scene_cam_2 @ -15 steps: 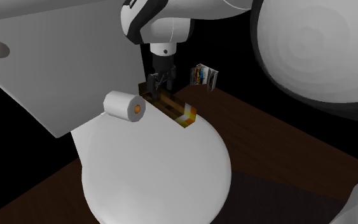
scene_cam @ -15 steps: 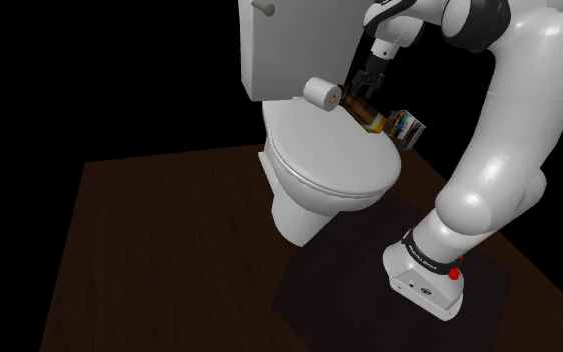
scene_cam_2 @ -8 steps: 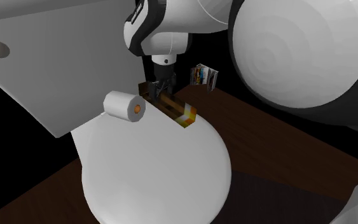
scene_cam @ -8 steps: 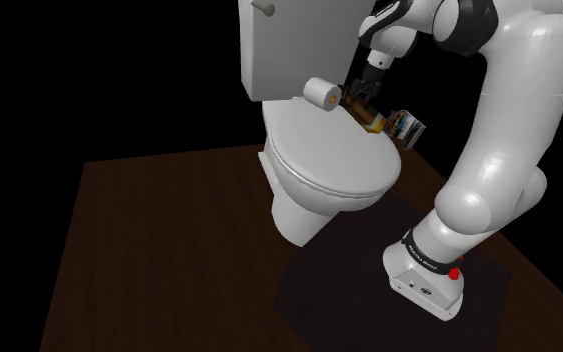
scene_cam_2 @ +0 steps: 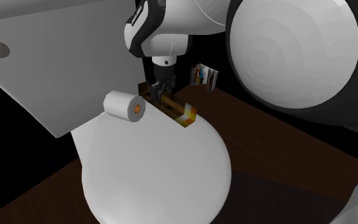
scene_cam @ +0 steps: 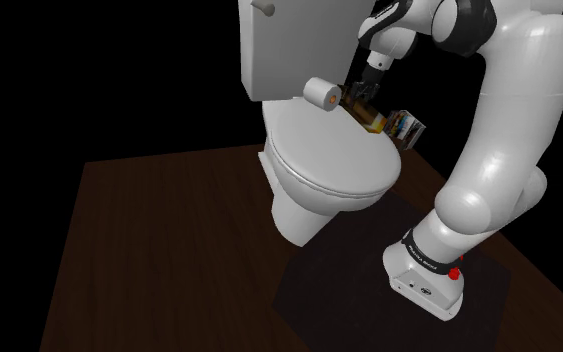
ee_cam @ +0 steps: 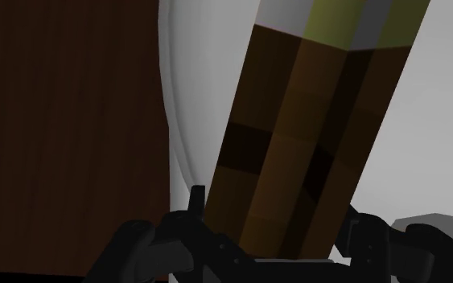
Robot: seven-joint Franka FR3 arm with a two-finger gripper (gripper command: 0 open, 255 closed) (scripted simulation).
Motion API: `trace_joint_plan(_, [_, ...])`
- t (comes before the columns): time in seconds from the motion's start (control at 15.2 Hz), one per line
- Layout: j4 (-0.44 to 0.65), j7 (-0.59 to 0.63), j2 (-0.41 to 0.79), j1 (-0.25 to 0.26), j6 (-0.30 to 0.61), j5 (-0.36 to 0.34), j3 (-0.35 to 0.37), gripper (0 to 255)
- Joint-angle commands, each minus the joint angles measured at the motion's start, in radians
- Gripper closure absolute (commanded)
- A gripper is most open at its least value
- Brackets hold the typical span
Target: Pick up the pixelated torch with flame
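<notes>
Pixelated torch [scene_cam_2: 177, 111] lies on toilet lid [scene_cam_2: 152, 172], at lid's rear edge, beside paper roll [scene_cam_2: 121, 105]. Your fingers [ee_cam: 196, 213] clench its brown handle end. Risk: end grip lets flame end droop; torch pivots, slips as you lift.

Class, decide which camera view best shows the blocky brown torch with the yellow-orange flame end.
The second exterior view: the blocky brown torch shows nearly whole on the white toilet lid, handle to glowing tip. The shoulder view shows it small, under the black gripper; the wrist view, mostly its brown shaft close up.
</notes>
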Motion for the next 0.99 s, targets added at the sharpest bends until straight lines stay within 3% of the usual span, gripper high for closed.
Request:
trace_joint_plan(0.0, [0.0, -0.001, 0.003, 0.0, 0.002, 0.0, 0.001, 255])
trace_joint_plan(0.92, [0.06, 0.042, -0.073, 0.012, -0.122, -0.049, -0.022, 255])
